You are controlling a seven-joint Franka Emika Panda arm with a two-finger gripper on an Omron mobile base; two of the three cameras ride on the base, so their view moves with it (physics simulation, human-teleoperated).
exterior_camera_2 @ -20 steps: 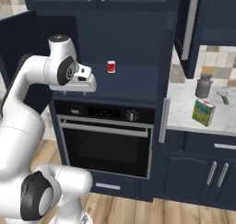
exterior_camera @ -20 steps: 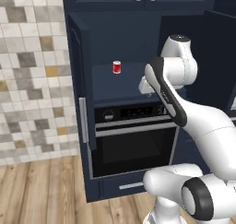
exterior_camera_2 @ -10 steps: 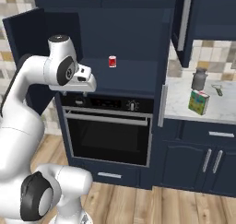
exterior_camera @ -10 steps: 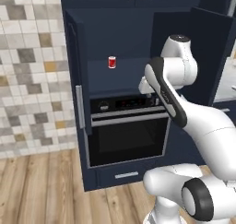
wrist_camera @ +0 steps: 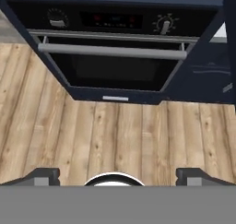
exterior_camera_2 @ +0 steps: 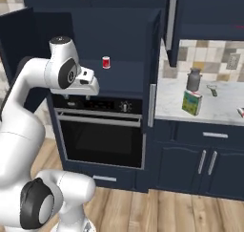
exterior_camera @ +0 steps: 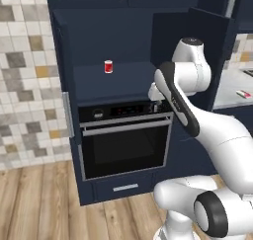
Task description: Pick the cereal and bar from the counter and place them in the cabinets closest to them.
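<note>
While the gripper (exterior_camera_2: 90, 87), jaws spread wide and empty, hangs before the black built-in oven (exterior_camera_2: 102, 133), the patchwork-fronted cereal box (exterior_camera_2: 191, 103) stands upright on the marble worktop (exterior_camera_2: 214, 110) at right of the frame.

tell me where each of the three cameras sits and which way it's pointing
Left base view: behind the arm's left, facing the oven unit; arm rises lower right.
Right base view: behind the arm's right, facing oven and counter with the cereal; arm rises lower left.
Hand view: on the hand, looking down at the oven front and wood floor; gripper fingertips at bottom.
Both base views share the red can.
</note>
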